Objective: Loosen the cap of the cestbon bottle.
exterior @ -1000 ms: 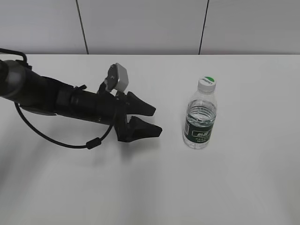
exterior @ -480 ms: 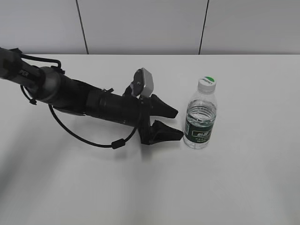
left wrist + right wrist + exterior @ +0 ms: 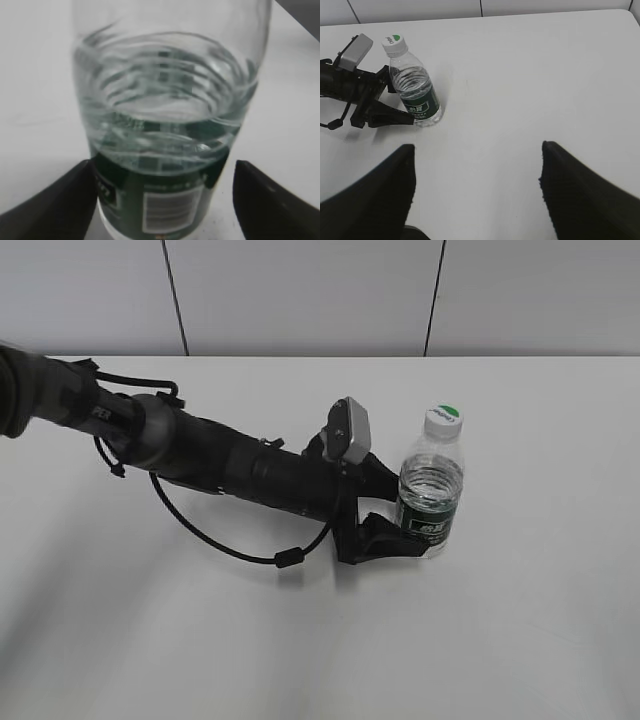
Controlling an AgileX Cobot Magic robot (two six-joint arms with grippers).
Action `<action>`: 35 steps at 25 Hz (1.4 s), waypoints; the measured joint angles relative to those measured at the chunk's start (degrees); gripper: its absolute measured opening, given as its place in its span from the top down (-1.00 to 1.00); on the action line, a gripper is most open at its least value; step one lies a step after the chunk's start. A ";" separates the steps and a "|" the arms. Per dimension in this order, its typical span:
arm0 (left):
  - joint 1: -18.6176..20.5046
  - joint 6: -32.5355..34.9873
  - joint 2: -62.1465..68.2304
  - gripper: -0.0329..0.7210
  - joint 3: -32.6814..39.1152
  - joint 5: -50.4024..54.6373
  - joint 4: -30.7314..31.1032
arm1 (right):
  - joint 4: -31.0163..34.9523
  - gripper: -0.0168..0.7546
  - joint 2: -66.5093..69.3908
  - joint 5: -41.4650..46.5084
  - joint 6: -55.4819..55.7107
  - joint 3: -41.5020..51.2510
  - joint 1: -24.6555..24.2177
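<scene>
While the cestbon bottle (image 3: 430,495) stands upright on the white tabletop (image 3: 520,620), right of centre in the exterior view, the left tool (image 3: 400,508) has its fingers spread around the bottle's lower body at label height. Left wrist view: bottle (image 3: 167,135) fills the frame centre, one dark finger at lower left (image 3: 55,200) and one at lower right (image 3: 270,200), both sitting just beside the label band; contact not clear, no squeeze visible on the plastic, so I'd call the left tool open, bracketing the bottle rather than clamping it. The cap (image 3: 443,420) is on the neck at the top of the bottle, white with a green mark, seated straight, nothing touching it.

Right tool (image 3: 475,190) shows only in its own wrist view, fingers wide apart at the bottom of the frame, holding nothing, well apart from the bottle (image 3: 415,87), which sits upper left there with the cap (image 3: 394,43) visible.

Progress, as a judgement: early. Bottle approach looks done; grip for bracing not confirmed. Left to do: close the left tool on the body, bring the right tool to the cap, grip it and twist. Cap shows no sign of being loosened.
</scene>
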 joint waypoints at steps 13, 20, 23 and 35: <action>-3.00 -0.65 2.81 -0.80 -5.08 -0.70 -0.33 | 0.00 -0.57 0.00 0.00 0.00 0.00 0.00; -3.12 -0.65 3.43 -0.57 -5.43 -0.64 -1.14 | 0.00 -0.57 0.00 -0.04 0.00 0.00 0.00; -3.12 -0.65 3.43 -0.51 -5.43 -0.64 -1.14 | 0.00 -0.57 0.00 -0.04 0.00 0.00 0.00; -3.12 -0.65 3.43 -0.43 -5.43 -0.53 -1.14 | 0.89 -0.57 3.66 -1.55 -2.70 -1.03 0.00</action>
